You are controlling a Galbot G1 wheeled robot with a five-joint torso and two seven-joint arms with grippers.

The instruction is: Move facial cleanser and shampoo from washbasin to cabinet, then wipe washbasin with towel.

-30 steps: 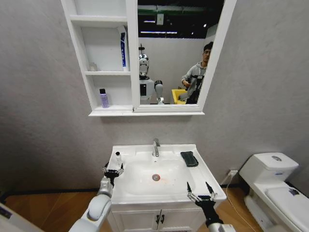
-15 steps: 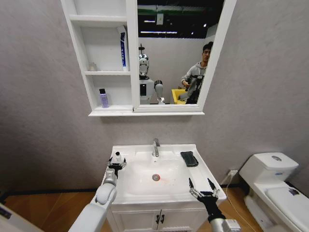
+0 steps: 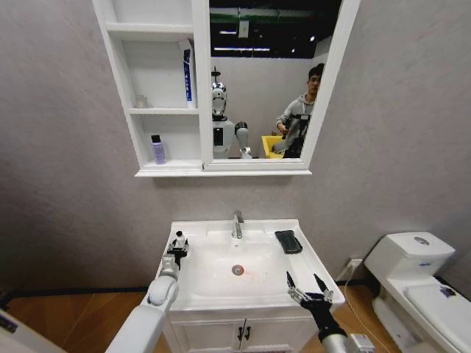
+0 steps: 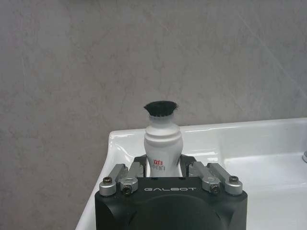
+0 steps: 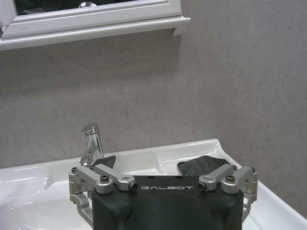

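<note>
A small white bottle with a black cap (image 3: 178, 237) (image 4: 163, 143) stands at the back left corner of the washbasin (image 3: 221, 296) (image 4: 268, 132); whether it is the facial cleanser or the shampoo I cannot tell. My left gripper (image 3: 177, 248) (image 4: 163, 168) is shut on its lower body. Over the basin's front right rim my right gripper (image 3: 309, 288) (image 5: 163, 178) hangs open and holds nothing. The dark towel (image 3: 288, 241) (image 5: 199, 166) lies folded at the back right of the basin. Above on the wall is the cabinet (image 3: 158, 110).
The cabinet holds a purple bottle (image 3: 157, 149) on the lower shelf and a blue-white tube (image 3: 188, 73) above it. A chrome faucet (image 3: 238, 224) (image 5: 92, 143) stands behind the bowl. The mirror (image 3: 265, 81) adjoins the shelves. A white toilet (image 3: 419, 279) stands to the right.
My left gripper has moved forward to the white bottle and closed around it. The right gripper has barely moved and stays open.
</note>
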